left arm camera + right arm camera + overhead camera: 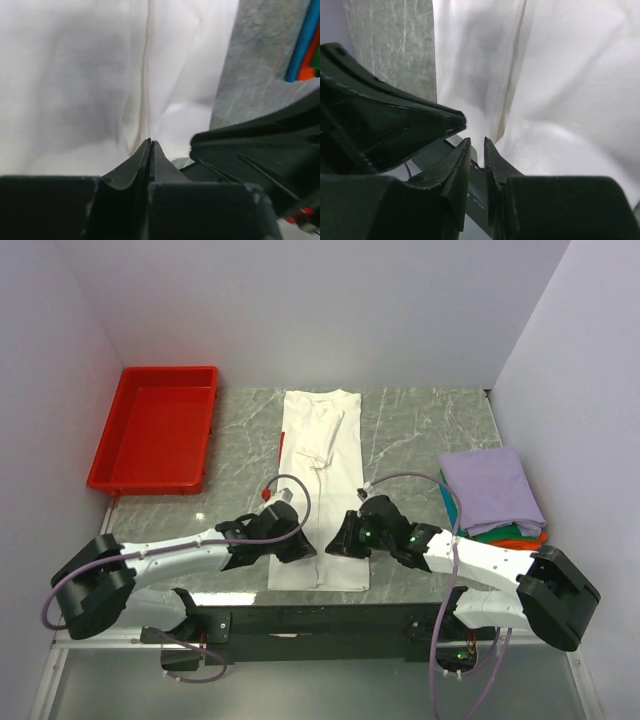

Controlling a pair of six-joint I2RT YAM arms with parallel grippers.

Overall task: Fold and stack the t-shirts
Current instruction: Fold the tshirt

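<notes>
As left claw [305,550] crowds right claw [338,543], shirt [318,440] beneath, tray [160,430] aside

White arm links [175,558], black joints [95,585]; left end effector [151,141], right end effector [476,141] black; purple cables [408,475].

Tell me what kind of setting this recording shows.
Probably a lab test cell: plain white walls box in a grey marble-pattern tabletop holding a red plastic tray and a stack of folded t-shirts.

Our left arm [175,558] and right arm [478,558] reaching low and inward, left gripper [151,144] pinched tight, right gripper [476,145] fingertips narrowly parted
</notes>
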